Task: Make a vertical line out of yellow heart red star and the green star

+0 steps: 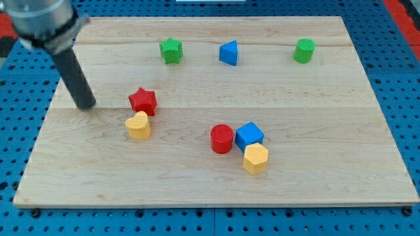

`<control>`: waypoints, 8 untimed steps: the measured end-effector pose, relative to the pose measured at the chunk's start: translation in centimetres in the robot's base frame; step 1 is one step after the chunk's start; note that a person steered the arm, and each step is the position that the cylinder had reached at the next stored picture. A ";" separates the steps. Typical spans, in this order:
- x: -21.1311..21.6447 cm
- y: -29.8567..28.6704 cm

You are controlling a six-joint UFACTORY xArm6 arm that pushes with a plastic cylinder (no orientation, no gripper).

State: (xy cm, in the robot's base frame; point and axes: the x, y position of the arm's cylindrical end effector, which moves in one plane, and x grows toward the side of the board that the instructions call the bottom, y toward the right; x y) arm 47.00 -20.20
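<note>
Pale wooden board [315, 183] lying on blue perforated table [13, 131].

Wooden board [315, 177] on blue pegboard [400, 59]. Near the view's top: blue triangular block [228, 53], green cylinder [304, 50] well right of it. Lower centre cluster, touching: red cylinder [222, 139], blue cube [249, 135], yellow hexagonal block [255, 158].

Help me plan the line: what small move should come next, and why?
Probably swing my tip up around behind the green star and nudge it down-left. The red star already sits just above the yellow heart; only the green star lies apart, up and right.
</note>
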 end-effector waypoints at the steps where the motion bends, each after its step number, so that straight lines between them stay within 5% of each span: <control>1: 0.8 6.9; 2: -6.0 7.1; 5: -6.5 5.3; 7: -6.4 9.9; 8: -6.4 6.6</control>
State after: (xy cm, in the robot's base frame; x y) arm 40.62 -13.62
